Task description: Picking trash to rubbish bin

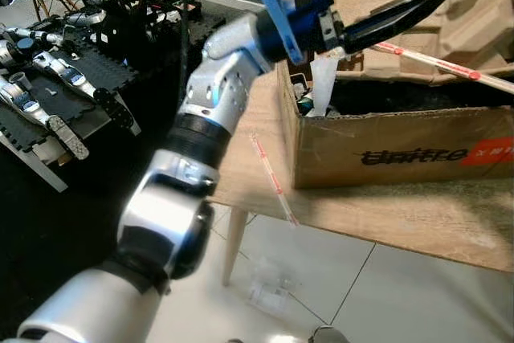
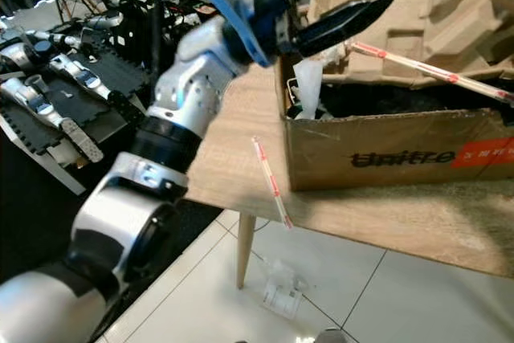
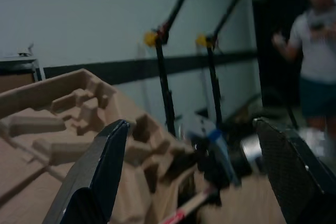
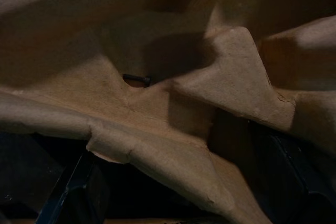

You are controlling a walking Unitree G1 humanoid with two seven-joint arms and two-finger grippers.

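The left gripper (image 1: 401, 15) is up over the far left corner of the cardboard box (image 1: 401, 150) that serves as the bin, and its fingers are spread apart, holding nothing. One long straw (image 1: 438, 60) lies across the box top. Another straw (image 1: 271, 179) lies on the wooden table (image 1: 401, 214), just left of the box. A clear wrapper (image 2: 281, 287) lies on the floor. So I think more picking is left. The right gripper is open and empty.

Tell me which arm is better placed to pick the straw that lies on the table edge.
Probably left: the left gripper is open above the cardboard box, beside the straw.
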